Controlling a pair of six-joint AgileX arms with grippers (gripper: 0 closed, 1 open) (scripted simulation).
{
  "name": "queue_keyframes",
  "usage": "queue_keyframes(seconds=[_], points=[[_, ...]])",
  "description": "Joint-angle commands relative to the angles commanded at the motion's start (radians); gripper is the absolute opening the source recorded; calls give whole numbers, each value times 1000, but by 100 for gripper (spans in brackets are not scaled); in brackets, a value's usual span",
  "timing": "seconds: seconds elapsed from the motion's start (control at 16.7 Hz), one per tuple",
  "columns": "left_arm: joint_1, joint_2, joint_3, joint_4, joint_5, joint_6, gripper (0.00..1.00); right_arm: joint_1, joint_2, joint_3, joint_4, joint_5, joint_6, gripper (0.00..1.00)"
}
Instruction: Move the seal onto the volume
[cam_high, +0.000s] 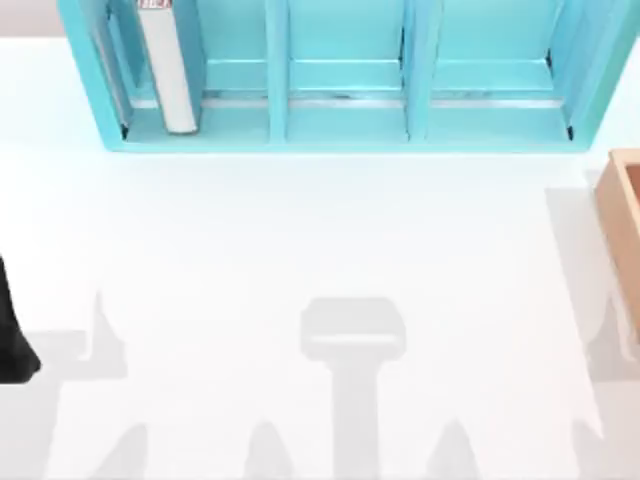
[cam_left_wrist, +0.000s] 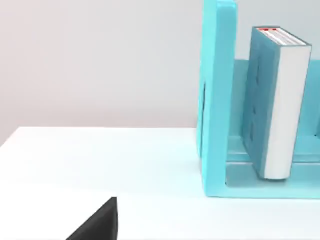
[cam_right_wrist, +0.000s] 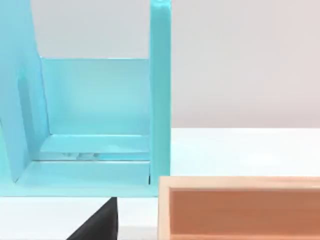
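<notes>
The seal is out of view. The volume (cam_high: 168, 70) is a teal-blue hardcover with white page edges. It stands upright in the leftmost compartment of the light-blue shelf unit (cam_high: 345, 135) at the back of the table. In the left wrist view the volume (cam_left_wrist: 272, 100) leans slightly against the shelf's back. A black part of my left arm (cam_high: 12, 335) sits at the table's left edge. A black corner of my left gripper (cam_left_wrist: 97, 224) shows low in its wrist view. A like corner of my right gripper (cam_right_wrist: 97, 224) faces the shelf's right end.
A wooden open box (cam_high: 625, 225) stands at the right edge of the table, close in front of the shelf's right end, and its wall (cam_right_wrist: 240, 210) shows in the right wrist view. The shelf's other compartments (cam_right_wrist: 95, 100) hold nothing. Grey shadows of the arms lie on the white tabletop (cam_high: 300, 230).
</notes>
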Motion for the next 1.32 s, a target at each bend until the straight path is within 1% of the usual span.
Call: queue_keyframes(seconds=[0.18, 0.3, 0.54, 0.72, 1.14, 1.32], points=[[-3, 10, 7, 10, -1, 0, 100, 0, 0, 0, 0, 0, 0, 100], [-16, 62, 39, 59, -7, 1, 100, 0, 0, 0, 0, 0, 0, 100], [-61, 295, 145, 235, -36, 1, 100, 0, 0, 0, 0, 0, 0, 100], [-104, 575, 239, 399, -70, -1, 100, 0, 0, 0, 0, 0, 0, 100], [-215, 1373, 466, 815, -163, -8, 100, 0, 0, 0, 0, 0, 0, 100], [-258, 1682, 561, 983, -198, -9, 100, 0, 0, 0, 0, 0, 0, 100]])
